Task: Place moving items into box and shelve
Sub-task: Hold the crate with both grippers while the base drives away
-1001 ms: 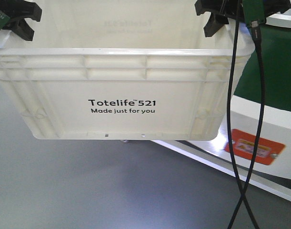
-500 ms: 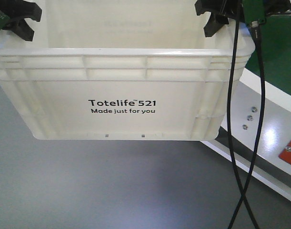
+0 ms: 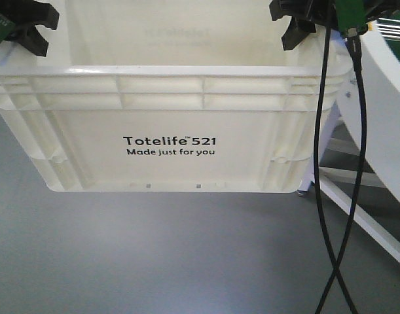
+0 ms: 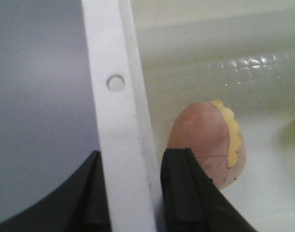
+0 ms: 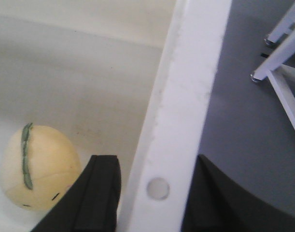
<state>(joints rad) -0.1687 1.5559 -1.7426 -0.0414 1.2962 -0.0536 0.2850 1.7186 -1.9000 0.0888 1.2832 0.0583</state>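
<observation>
Box (image 3: pixel 167 131) fills the front view, a large white plastic crate with a ribbed rim and black print reading "Totelife 521 Made just for you" on its long wall. It is held at both short ends, with the grey floor (image 3: pixel 154 261) showing below its base. A white frame (image 3: pixel 383 124) with slanted legs stands on the floor just past the box's right end.

At the box's left end the left gripper (image 4: pixel 135 154) straddles the rim, one black finger outside the wall and one inside, pinching the white lip between them. At the box's right end the right gripper (image 5: pixel 157 162) clamps the rim the same way. Each rim has a small round hole near the fingers.

Two black cables (image 3: pixel 324 196) hang in front of the box's right corner and cross lower down.

Inside the box, by the left wall, lies a rounded pink-brown toy (image 4: pixel 205 140) with a yellow scalloped edge. By the right wall lies a pale yellow rounded toy (image 5: pixel 41 166) with a green stripe.
</observation>
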